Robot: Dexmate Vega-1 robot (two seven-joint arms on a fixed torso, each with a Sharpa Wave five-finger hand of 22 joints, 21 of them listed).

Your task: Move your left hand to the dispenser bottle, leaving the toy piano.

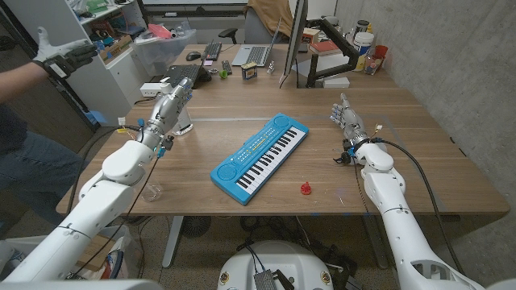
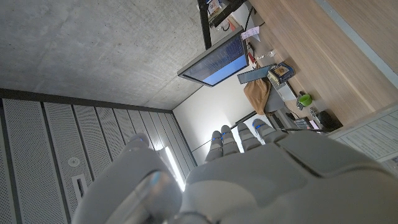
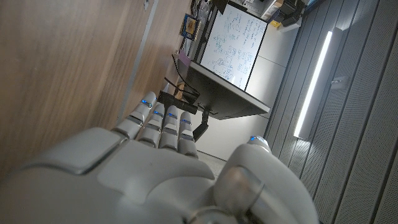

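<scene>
The big wooden table [image 1: 387, 121] has a grey concrete wall on its right side. A monitor [image 1: 294, 40], a laptop [image 1: 256, 55] and other desk stuff sit at the far end. A person's gloved hand [image 1: 60, 55] shows at far left.

The blue toy piano [image 1: 260, 155] lies slanted in the middle. The left hand [image 1: 173, 101] is up by the white dispenser bottle [image 1: 184, 122], well away from the piano; it is open and does not grip the bottle. The right hand [image 1: 347, 119] holds nothing, fingers straight. A little red thing [image 1: 305, 188] lies near the front edge.
</scene>
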